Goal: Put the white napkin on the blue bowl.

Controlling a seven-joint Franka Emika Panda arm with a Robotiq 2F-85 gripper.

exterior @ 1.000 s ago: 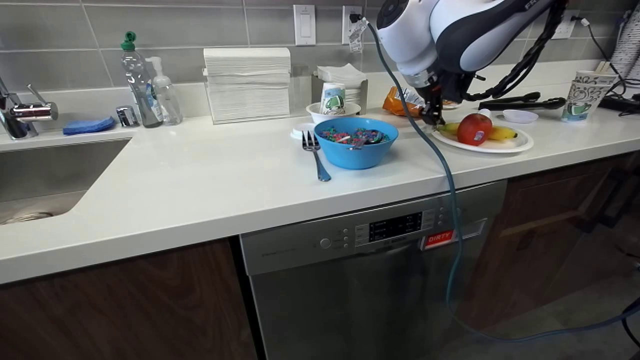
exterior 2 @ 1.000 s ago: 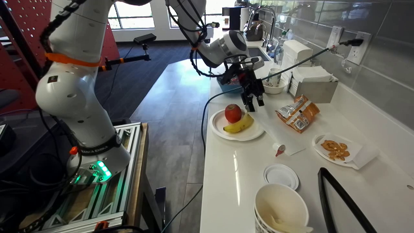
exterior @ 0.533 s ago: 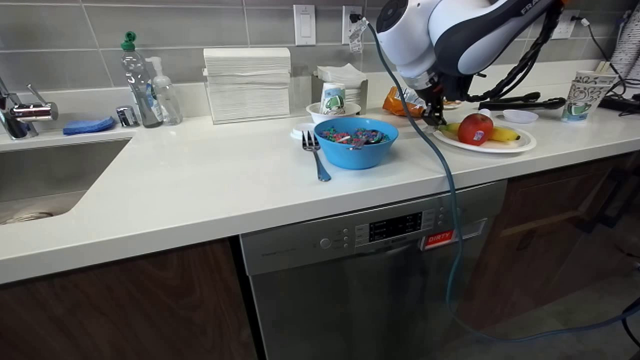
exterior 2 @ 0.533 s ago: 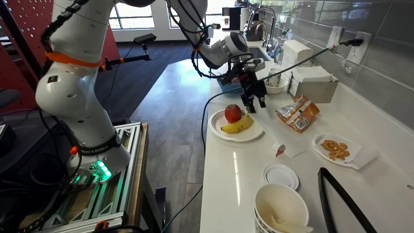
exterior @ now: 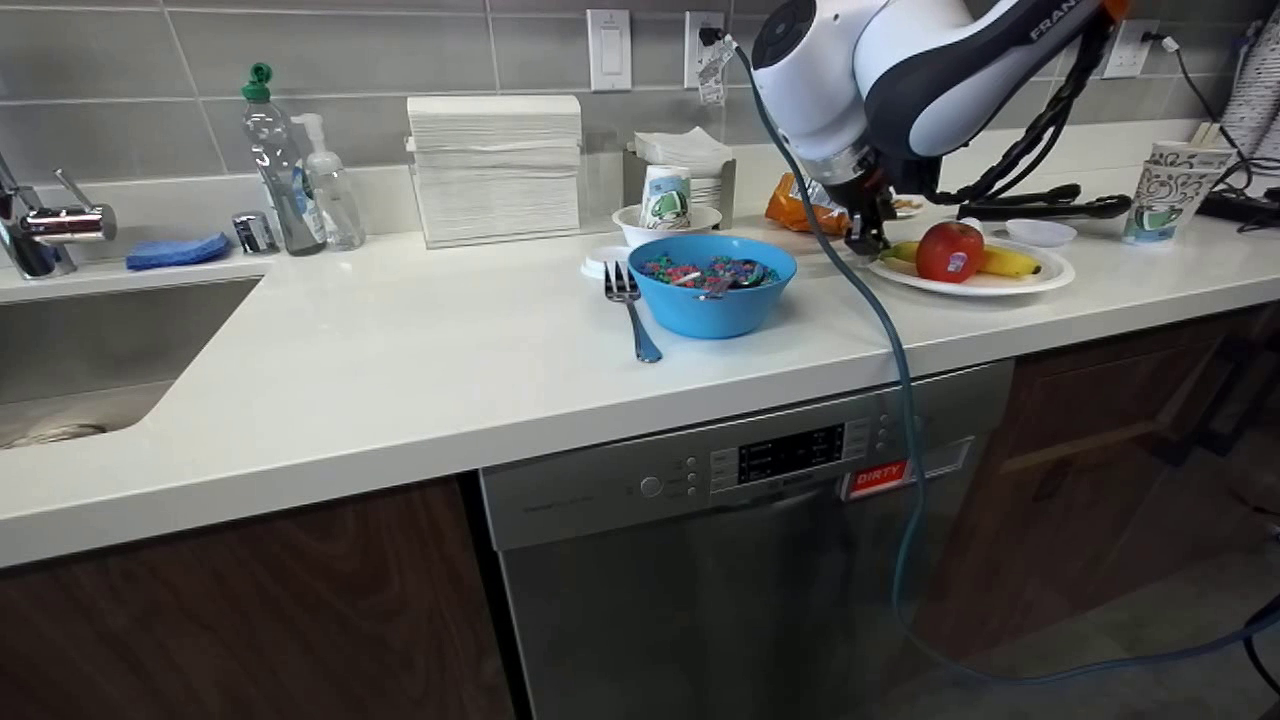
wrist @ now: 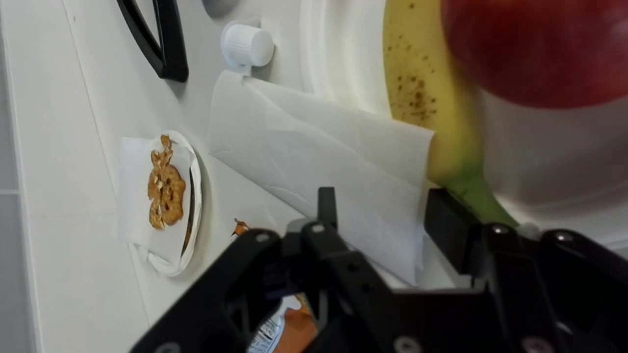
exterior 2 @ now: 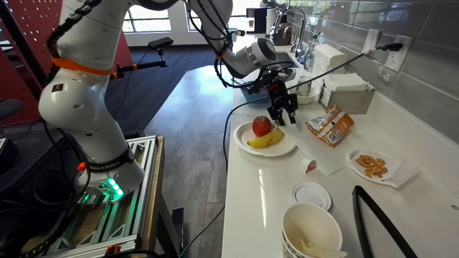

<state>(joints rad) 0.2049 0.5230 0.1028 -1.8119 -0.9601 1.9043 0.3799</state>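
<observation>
The white napkin (wrist: pixel 314 152) lies on the counter beside the fruit plate, with one edge over the plate's rim; it also shows in an exterior view (exterior 2: pixel 315 150). My gripper is open in the wrist view (wrist: pixel 382 203), low over the napkin's end, with napkin visible between the fingers. One finger is close beside the banana's stem; I cannot tell if it touches. The gripper also shows in both exterior views (exterior: pixel 866 245) (exterior 2: pixel 287 121). The blue bowl (exterior: pixel 712 305) stands away from the gripper, holding colourful bits; the arm and cable partly hide it in an exterior view (exterior 2: pixel 255 97).
The white plate (exterior 2: pixel 263 152) holds an apple (exterior 2: pixel 261 126) and a banana (exterior 2: pixel 266 138). A cable (exterior: pixel 905 400) hangs between bowl and plate. An orange snack bag (exterior 2: pixel 330 126), a small capped tube (exterior 2: pixel 309 165) and a fork (exterior: pixel 640 325) lie nearby.
The gripper has shifted slightly over the napkin. The fruit plate, apple and banana have moved a little away from the blue bowl, and the napkin has slid slightly the same way.
</observation>
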